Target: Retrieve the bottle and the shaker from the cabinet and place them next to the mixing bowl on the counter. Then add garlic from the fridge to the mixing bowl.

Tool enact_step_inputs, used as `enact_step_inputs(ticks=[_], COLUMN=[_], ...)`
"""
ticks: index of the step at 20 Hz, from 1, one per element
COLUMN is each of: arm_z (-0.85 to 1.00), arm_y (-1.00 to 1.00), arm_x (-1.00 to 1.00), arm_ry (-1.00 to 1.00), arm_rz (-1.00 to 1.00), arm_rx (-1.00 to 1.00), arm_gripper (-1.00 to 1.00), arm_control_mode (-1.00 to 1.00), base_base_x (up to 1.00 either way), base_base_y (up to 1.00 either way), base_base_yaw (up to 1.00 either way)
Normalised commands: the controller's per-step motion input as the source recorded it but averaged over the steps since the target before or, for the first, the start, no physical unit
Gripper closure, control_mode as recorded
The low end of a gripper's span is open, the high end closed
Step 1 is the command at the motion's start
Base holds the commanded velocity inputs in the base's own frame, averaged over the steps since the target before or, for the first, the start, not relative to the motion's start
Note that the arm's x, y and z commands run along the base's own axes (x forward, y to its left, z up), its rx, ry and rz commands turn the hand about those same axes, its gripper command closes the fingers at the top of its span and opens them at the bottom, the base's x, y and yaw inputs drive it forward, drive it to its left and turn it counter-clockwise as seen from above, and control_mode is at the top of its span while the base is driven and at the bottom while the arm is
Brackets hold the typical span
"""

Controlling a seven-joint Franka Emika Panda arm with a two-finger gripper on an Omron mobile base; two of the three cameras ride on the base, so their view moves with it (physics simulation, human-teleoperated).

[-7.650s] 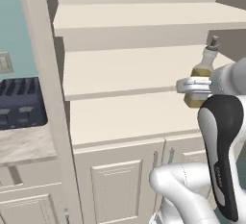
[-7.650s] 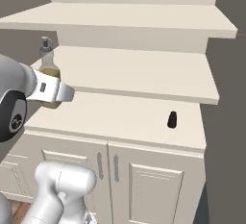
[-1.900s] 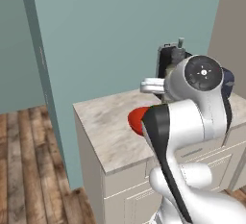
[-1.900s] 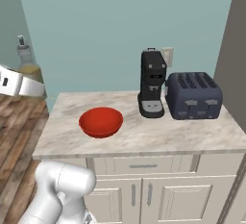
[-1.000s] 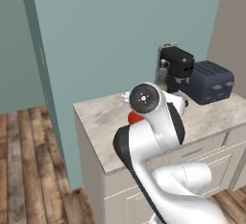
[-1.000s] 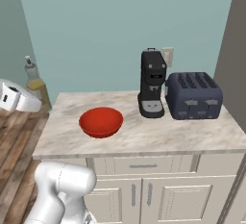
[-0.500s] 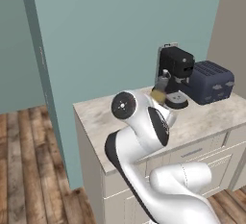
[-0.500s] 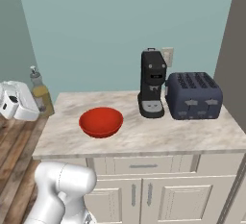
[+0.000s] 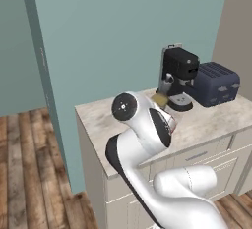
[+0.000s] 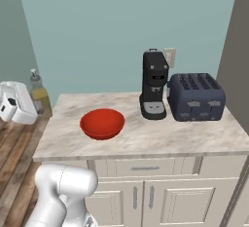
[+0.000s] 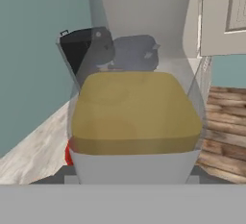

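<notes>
You are partway through the first leg: the claw (image 10: 30,105) is clamped on the bottle (image 10: 39,93) and holds it upright at the left end of the bench (image 10: 146,136), just off its edge by the look of the right base view, a short way from the red mixing bowl (image 10: 102,123). In the hand view the bottle (image 11: 137,117) sits right against the camera. By my reading, you have yet to set it down beside the bowl; the shaker and the garlic remain to be fetched after that.
</notes>
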Motion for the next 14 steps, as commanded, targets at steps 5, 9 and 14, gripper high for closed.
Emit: enact_step_inputs(ticks=[5, 9, 14], arm_z=[-0.18, -0.22, -0.46], arm_y=[0.24, 0.04, 0.04], arm_x=[0.00, 0.08, 0.22], arm_ry=[0.12, 0.09, 0.11], arm_rz=[0.04, 0.01, 0.00], arm_rx=[0.00, 0.00, 0.00], arm_gripper=[1.00, 1.00, 1.00], arm_control_mode=[-1.00, -1.00, -1.00], base_base_x=[0.00, 0.00, 0.00], base_base_y=[0.00, 0.00, 0.00], base_base_yaw=[0.00, 0.00, 0.00])
